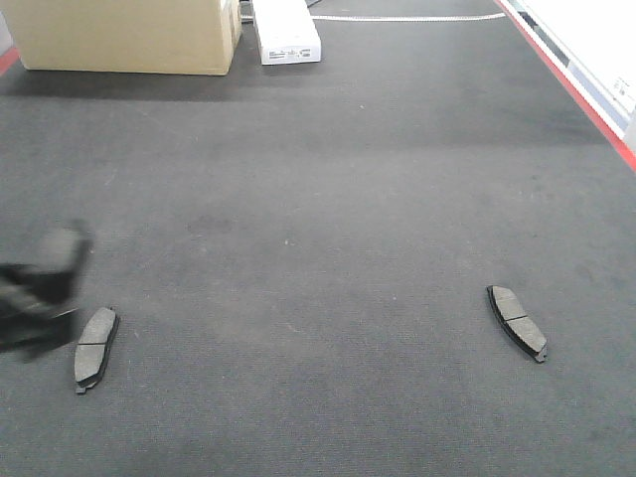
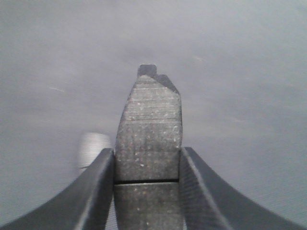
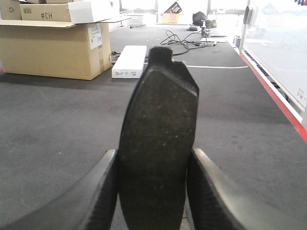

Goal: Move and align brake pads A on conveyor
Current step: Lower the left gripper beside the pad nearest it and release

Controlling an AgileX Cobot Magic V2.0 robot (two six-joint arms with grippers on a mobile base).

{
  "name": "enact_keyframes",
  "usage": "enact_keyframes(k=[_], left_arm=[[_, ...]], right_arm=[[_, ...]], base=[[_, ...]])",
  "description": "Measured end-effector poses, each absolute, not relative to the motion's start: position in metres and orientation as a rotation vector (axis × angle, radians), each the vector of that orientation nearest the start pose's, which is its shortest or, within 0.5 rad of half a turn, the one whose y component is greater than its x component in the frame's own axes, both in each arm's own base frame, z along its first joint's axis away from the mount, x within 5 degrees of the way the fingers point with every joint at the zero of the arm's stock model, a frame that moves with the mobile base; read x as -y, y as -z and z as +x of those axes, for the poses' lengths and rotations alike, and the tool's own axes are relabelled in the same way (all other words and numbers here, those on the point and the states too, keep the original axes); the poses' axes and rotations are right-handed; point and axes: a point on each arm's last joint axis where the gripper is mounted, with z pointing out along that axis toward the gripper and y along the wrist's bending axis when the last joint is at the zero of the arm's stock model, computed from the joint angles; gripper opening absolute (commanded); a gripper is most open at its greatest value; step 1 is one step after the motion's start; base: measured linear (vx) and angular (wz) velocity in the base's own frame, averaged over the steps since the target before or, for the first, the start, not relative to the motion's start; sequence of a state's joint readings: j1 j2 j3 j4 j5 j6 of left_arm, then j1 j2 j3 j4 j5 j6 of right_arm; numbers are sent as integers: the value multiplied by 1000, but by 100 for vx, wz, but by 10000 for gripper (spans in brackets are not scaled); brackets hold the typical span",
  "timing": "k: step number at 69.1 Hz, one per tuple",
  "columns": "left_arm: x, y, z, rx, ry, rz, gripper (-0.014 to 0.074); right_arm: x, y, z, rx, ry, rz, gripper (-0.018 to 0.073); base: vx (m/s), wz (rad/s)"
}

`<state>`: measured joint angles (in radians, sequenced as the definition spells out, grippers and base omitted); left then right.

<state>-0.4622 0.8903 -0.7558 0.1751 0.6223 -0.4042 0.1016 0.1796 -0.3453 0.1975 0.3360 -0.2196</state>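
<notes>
While two brake pads (image 1: 96,348) are lying well apart on the conveyor (image 1: 318,199), each gripper (image 2: 147,158) is pinching another rigid, probably weighty pad (image 3: 158,143) across its narrow edges.

Only thing we could really read was "#H3", showing mirrored in the right wrist view, on the side of the small cardboard box (image 3: 45,12) stacked on top of the big cardboard carton (image 3: 53,48). That carton also had a white sticker (image 3: 94,36) on its side and the white flat box (image 3: 129,61) next to it had a line of print along its edge, but both were way too small for us to make out. We saw nothing readable in the front view or the left wrist view.
</notes>
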Motion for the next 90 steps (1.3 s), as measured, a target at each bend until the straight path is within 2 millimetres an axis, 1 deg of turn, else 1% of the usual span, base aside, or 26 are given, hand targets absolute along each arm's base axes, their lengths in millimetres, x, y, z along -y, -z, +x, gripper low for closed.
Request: enact_keyframes(k=[6,11,18,23,30,40,46,54,59,68,79,85,90], left_arm=[[85,-308,178,-2281,382,119,-6],[95,-297,193,-2307,429,85,-6],[108,-277,216,-2318,449,67,-6],[114,-262,229,-2346,437,68,-6],[121,-240,242,-2413,409,70,-2],[127,-207,254,-2514,364,72,14],[130,-193,261,-2562,341,74,31],[137,-182,275,-2611,318,75,69],[143,-176,286,-2644,301,76,106],[149,-156,299,-2755,237,87,201],[155,-157,311,-2782,223,88,372],[159,-157,313,-2789,226,93,463],[162,-159,315,-2794,224,98,518]], right_arm=[[-12,-288,56,-1641,-106,-160,-2],[-12,-288,56,-1641,-106,-160,-2],[-12,-288,56,-1641,-106,-160,-2],[-12,-288,56,-1641,-106,-160,-2],[-12,-288,56,-1641,-106,-160,-2],[-12,-288,56,-1641,-106,-160,-2],[-12,-288,56,-1641,-106,-160,-2],[-12,-288,56,-1641,-106,-160,-2],[-12,-288,56,-1641,-106,-160,-2],[-12,-288,56,-1641,-106,-160,-2],[-12,-288,56,-1641,-106,-160,-2],[-12,-288,56,-1641,-106,-160,-2],[-12,-288,56,-1641,-106,-160,-2]], base=[[0,0],[0,0],[0,0],[0,0],[0,0],[0,0],[0,0],[0,0],[0,0],[0,0],[0,0],[0,0],[0,0]])
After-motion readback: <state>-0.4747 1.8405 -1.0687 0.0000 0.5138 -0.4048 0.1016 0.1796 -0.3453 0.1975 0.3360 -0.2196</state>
